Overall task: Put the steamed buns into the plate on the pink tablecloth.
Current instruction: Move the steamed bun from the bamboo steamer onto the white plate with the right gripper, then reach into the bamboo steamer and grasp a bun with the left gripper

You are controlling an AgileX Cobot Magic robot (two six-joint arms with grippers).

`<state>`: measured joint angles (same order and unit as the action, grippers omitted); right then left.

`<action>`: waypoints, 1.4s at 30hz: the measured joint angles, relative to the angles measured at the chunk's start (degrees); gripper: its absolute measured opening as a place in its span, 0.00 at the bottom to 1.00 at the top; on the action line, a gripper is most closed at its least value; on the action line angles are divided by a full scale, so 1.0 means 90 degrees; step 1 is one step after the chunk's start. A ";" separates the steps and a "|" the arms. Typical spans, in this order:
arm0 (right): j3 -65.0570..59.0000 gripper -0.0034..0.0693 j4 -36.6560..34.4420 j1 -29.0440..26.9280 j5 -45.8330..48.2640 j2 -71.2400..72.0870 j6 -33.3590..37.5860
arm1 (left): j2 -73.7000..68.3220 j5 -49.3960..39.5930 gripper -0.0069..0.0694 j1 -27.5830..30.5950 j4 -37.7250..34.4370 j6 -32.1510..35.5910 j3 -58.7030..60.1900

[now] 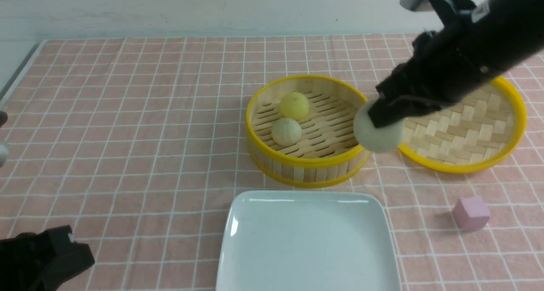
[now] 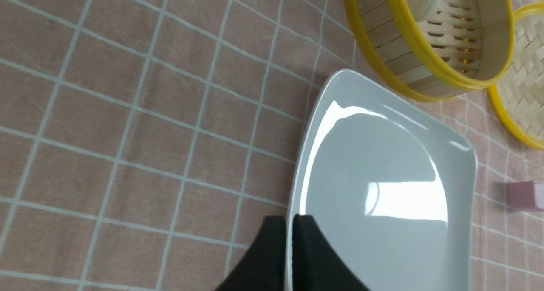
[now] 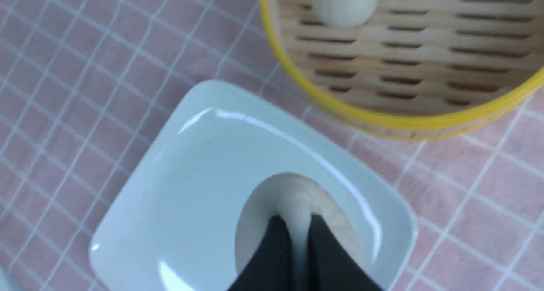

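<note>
Although the pink tablecloth (image 1: 127,112) covers the whole table, its near edge falls outside the front view. The near side of the plate (image 1: 306,240) is cut off with it; the plate lies bare and glossy at the middle of that edge. Just beyond the plate stands the bamboo steamer (image 1: 306,172). The woven lid (image 1: 467,129) lies flat beside it, toward the table's right edge. Whether the two rims touch cannot be told, since a bun covers the spot, and the right arm (image 1: 467,57) hides the lid's far rim.

That arm slants from the far right toward the near left, its upper links running out of view. The right gripper (image 1: 380,114) is clamped on the held bun (image 1: 382,140), which hangs clear of the cloth in front of the steamer's right rim and the lid's edge, not in the plate. The right wrist view shows the bun bulging on either side of the dark fingers (image 3: 276,248), with the plate behind it.

The left gripper (image 2: 290,223) sits low at the table's near-left corner, mostly cut off in the front view. Its wrist view shows the tips drawn together to a slit, with nothing between them, beside the plate's left rim.

Inside the steamer the yellow bun (image 1: 294,105) rests toward the far side, and the beige bun (image 1: 286,131) sits just nearer. The pink cube (image 1: 471,213) stands apart, to the right of the plate.
</note>
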<state>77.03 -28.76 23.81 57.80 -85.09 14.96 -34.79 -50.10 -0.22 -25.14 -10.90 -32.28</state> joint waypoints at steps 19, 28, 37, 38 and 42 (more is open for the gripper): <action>-0.2455 0.19 0.0080 0.1750 -0.3561 -0.1268 0.0809 | 0.0000 -0.0123 0.19 0.0000 0.0231 0.0151 0.0000; -0.2378 0.51 0.0278 0.1715 -0.3596 -0.1537 0.0279 | 0.0000 -0.0158 0.20 0.0000 0.0300 0.0139 0.0000; -0.1574 0.71 0.1233 0.0548 -0.0698 0.0084 -0.0562 | -0.0039 -0.0269 0.22 0.0000 0.0348 -0.0329 -0.0013; -0.1548 0.66 0.1373 0.0333 -0.0329 0.0506 -0.0595 | -0.0141 -0.0246 0.22 0.0000 0.0357 -0.0329 -0.0088; -0.1529 0.43 0.1532 -0.0070 0.0330 0.1525 -0.0648 | -0.0622 -0.0206 0.19 0.0000 0.0262 -0.0193 -0.0435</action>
<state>63.27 -14.97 23.18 60.77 -71.36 9.13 -40.39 -51.96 -0.22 -22.78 -12.64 -36.20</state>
